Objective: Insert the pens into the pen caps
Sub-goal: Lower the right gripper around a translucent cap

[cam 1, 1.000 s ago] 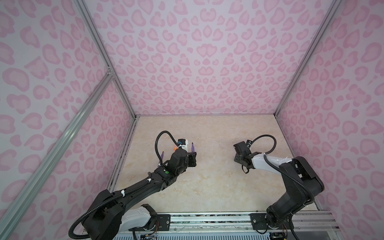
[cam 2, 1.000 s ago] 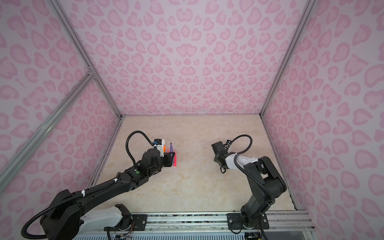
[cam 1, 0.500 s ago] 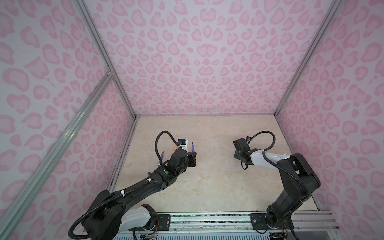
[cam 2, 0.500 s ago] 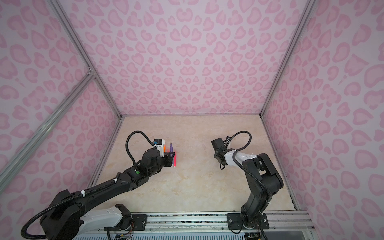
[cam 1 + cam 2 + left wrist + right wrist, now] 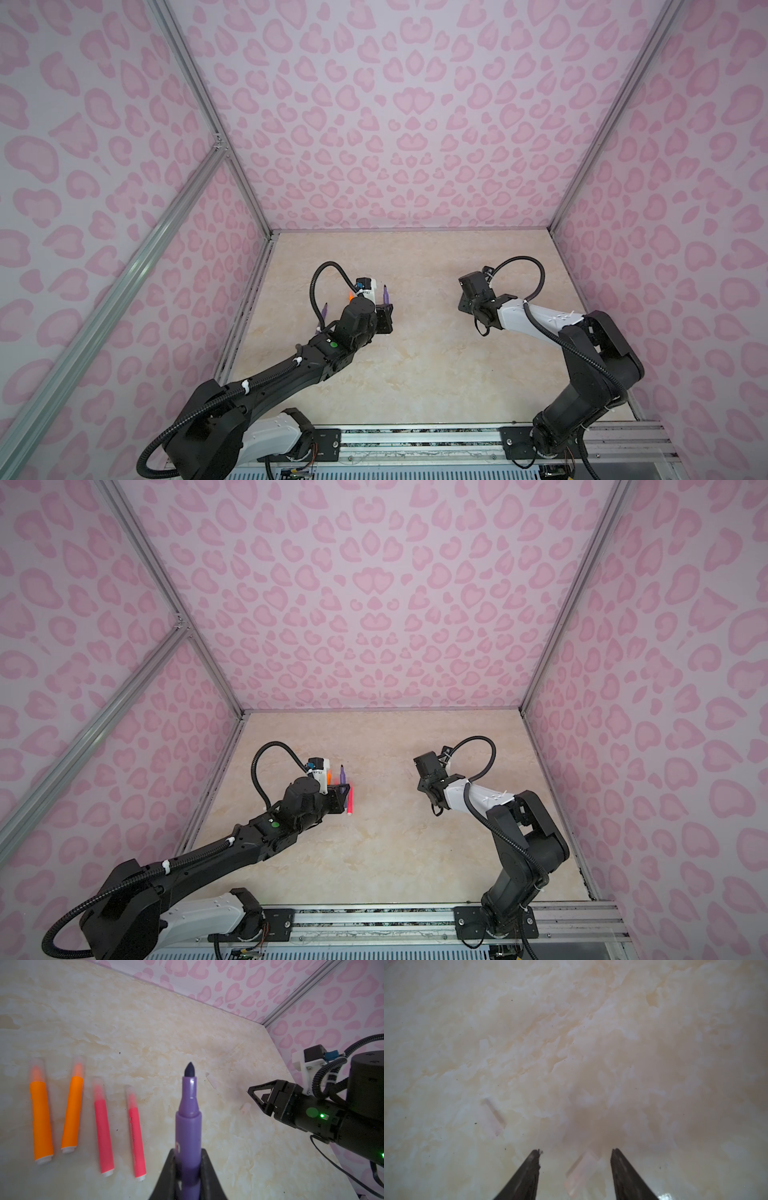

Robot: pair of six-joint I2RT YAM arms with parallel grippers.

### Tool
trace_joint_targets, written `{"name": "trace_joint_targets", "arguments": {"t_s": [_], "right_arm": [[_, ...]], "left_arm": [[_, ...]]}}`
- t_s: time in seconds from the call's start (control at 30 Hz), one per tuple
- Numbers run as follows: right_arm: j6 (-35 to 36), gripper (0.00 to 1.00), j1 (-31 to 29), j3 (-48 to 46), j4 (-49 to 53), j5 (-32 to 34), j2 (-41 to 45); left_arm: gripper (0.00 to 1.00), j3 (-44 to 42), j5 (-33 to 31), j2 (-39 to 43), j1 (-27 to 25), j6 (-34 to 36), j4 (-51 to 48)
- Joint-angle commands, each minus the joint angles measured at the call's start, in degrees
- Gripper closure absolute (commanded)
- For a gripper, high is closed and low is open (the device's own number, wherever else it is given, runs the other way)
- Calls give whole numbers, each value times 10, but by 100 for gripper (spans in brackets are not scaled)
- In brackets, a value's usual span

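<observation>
Marble top (image 5: 145,1022): L hand (image 5: 188,1160) grips purple pen (image 5: 188,1126).

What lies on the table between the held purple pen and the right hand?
One clear cap and a second cap; the left wrist view shows both.

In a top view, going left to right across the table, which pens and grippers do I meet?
loose purple pen → orange pen → held purple pen, in the left gripper → right gripper, fingers open.
</observation>
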State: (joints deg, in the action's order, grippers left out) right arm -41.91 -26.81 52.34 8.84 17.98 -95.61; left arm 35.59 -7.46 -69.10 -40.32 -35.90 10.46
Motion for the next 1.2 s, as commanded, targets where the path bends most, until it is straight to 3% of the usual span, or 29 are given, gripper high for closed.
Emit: {"name": "trace_joint_targets", "arguments": {"t_s": [0.0, 0.17, 0.63, 0.9, 1.17], "right_arm": [[-27, 39, -7, 1, 12, 15, -13], [-38, 39, -14, 1, 16, 21, -32], [-55, 49, -15, -29, 7, 28, -34], [-58, 62, -15, -44, 3, 27, -21], [-46, 61, -9, -29, 11, 12, -36]], "left_arm": [[97, 3, 1, 4, 0, 0, 14], [97, 4, 3, 6, -1, 0, 15], [97, 3, 2, 10, -2, 1, 13], [97, 3, 2, 12, -4, 2, 12], [97, 2, 0, 13, -5, 2, 11]]}}
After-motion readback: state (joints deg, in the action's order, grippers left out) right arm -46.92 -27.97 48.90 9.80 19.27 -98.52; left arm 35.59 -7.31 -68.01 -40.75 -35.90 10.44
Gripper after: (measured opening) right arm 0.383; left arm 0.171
